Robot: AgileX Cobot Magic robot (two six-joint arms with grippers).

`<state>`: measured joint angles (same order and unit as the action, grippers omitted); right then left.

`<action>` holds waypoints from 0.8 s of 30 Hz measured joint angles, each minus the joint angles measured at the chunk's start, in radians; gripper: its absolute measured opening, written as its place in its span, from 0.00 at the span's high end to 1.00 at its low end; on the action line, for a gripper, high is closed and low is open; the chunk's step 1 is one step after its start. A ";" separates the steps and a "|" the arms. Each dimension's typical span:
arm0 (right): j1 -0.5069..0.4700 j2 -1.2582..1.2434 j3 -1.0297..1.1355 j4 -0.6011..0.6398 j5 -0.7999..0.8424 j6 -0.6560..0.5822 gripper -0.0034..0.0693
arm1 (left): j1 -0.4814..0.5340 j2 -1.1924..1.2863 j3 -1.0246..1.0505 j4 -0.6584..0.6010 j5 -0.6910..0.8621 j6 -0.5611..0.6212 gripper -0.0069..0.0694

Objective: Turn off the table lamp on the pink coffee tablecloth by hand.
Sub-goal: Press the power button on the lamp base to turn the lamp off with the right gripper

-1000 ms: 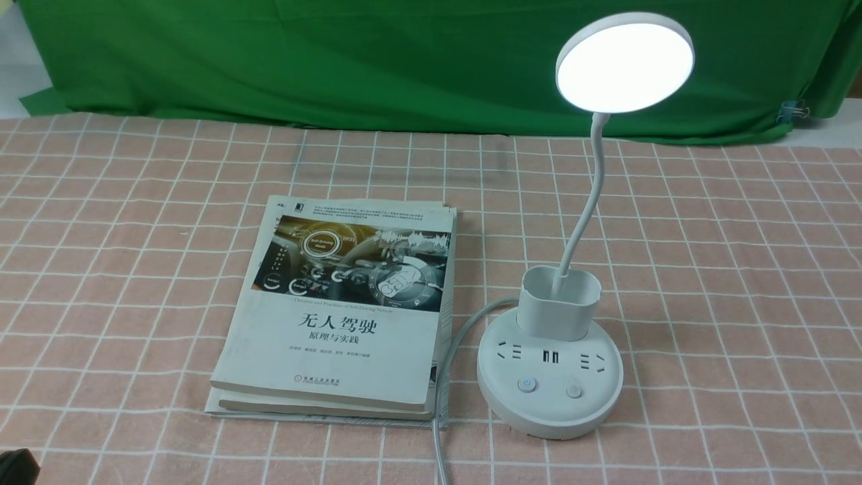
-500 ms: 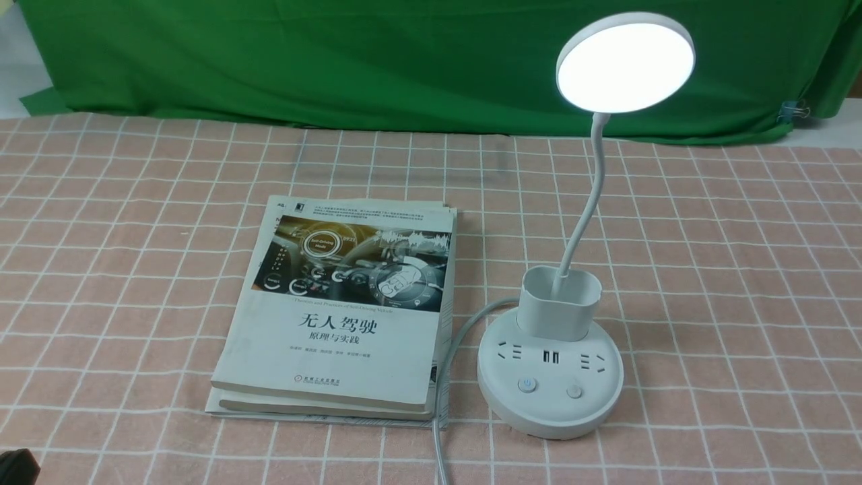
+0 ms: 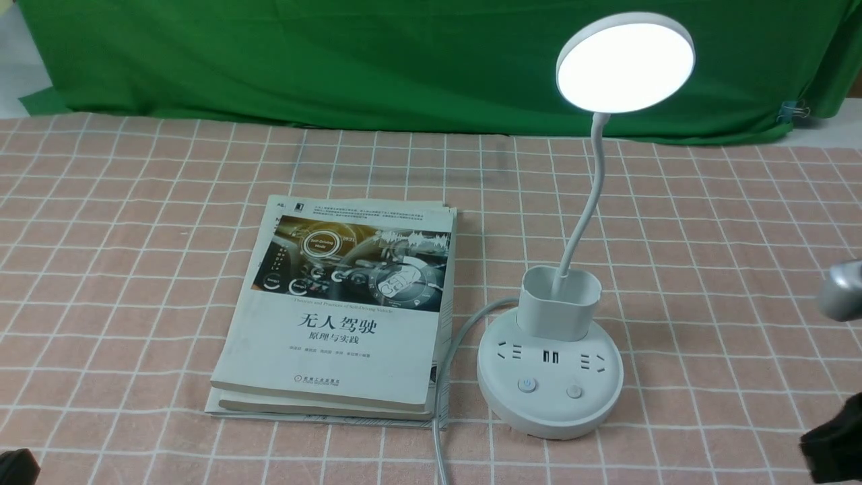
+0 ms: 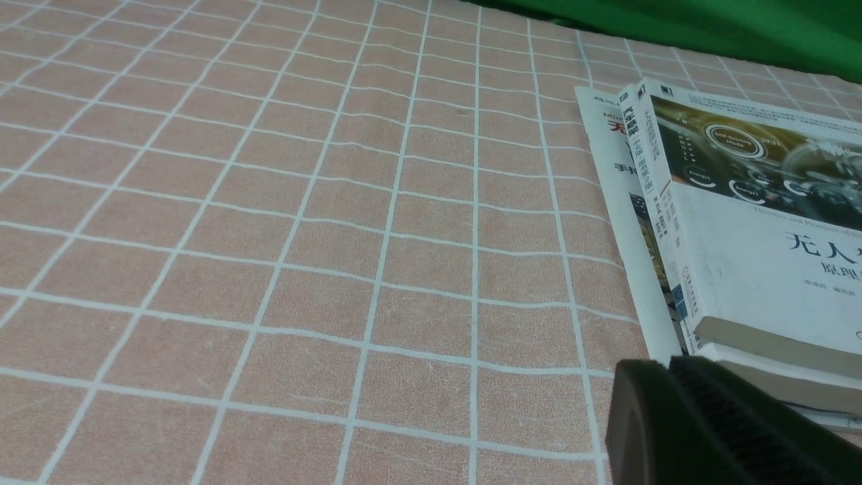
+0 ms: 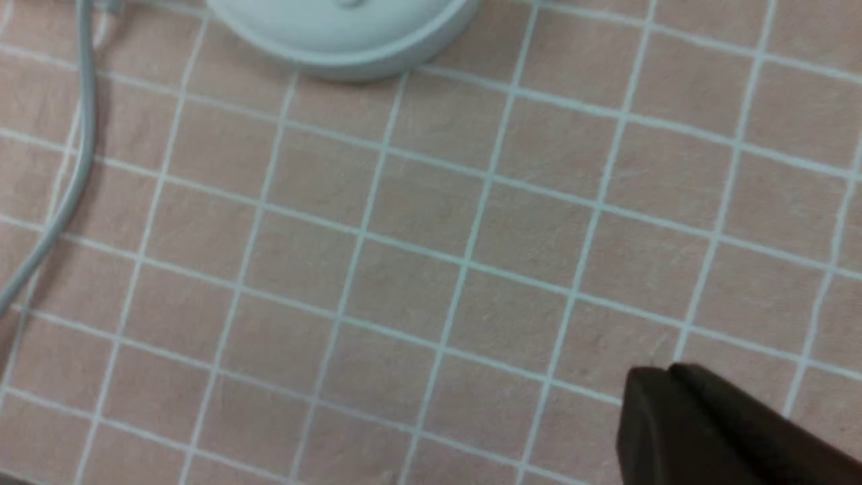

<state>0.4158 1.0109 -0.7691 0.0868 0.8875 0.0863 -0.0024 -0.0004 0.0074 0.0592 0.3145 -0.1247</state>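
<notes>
The right pincer (image 3: 832, 448), a bulky black arm end carrying a grey bar-shaped module (image 3: 842, 289), now juts in at the right edge, where a second ago only cloth showed. Its jaws are pressed together on nothing. To its left, apart from it, stands the white plastic table lamp (image 3: 559, 310), its disc head still glowing. The left pincer (image 4: 667, 367) is closed too, with three stacked white paperback books (image 3: 337, 316) to its right. Underneath spreads the salmon-pink grid-checked tablecloth (image 3: 135, 236). A plain green backdrop cloth (image 3: 337, 60) hangs beyond.
</notes>
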 joint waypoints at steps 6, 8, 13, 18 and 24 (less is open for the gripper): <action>0.168 0.260 -0.099 -0.001 -0.004 0.010 0.89 | 0.000 0.000 0.000 0.000 0.000 0.000 0.90; 0.209 0.331 -0.135 -0.002 -0.009 0.011 0.89 | 0.000 0.000 0.000 0.000 0.000 0.000 0.90; 0.244 0.462 -0.219 -0.002 -0.072 0.020 0.89 | 0.000 0.000 0.000 0.000 0.000 0.000 0.90; 0.244 0.536 -0.249 -0.003 -0.152 0.030 0.89 | 0.000 0.000 0.000 0.000 0.000 0.000 0.90; 0.219 0.628 -0.253 -0.002 -0.258 0.033 0.89 | 0.000 0.000 0.000 0.000 0.000 0.000 0.90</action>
<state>0.6348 1.6388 -1.0224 0.0845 0.6291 0.1193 -0.0024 -0.0004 0.0074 0.0592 0.3145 -0.1247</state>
